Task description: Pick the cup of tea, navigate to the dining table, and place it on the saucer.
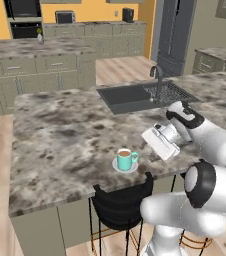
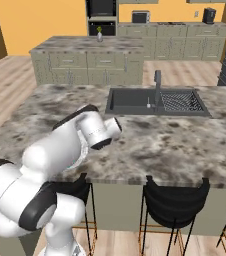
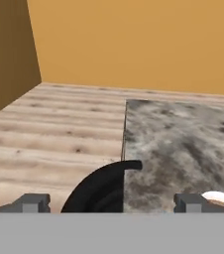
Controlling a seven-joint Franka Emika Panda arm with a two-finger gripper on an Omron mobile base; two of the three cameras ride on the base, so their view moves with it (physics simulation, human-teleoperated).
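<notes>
The teal cup of tea [image 1: 126, 159] stands upright on the white saucer [image 1: 131, 169], close to the front edge of the dining table [image 1: 60, 135]. My gripper [image 1: 154, 142] hovers just right of the cup and a little above the tabletop, apart from it. In the hand view its fingertips [image 3: 32, 202] stand wide apart, open with nothing between them [image 3: 110, 203]. A white arc at the lower right of that view is the cup's rim [image 3: 223, 198]. In the right base view my own arm hides the cup.
A dark sink [image 1: 135, 95] with a faucet [image 1: 157, 80] is set into the table's far side. Black chairs [image 1: 120, 200] [image 2: 175, 200] stand against the near edge; one chair back [image 3: 104, 183] shows below the hand. A separate cabinet counter [image 1: 40, 50] stands behind.
</notes>
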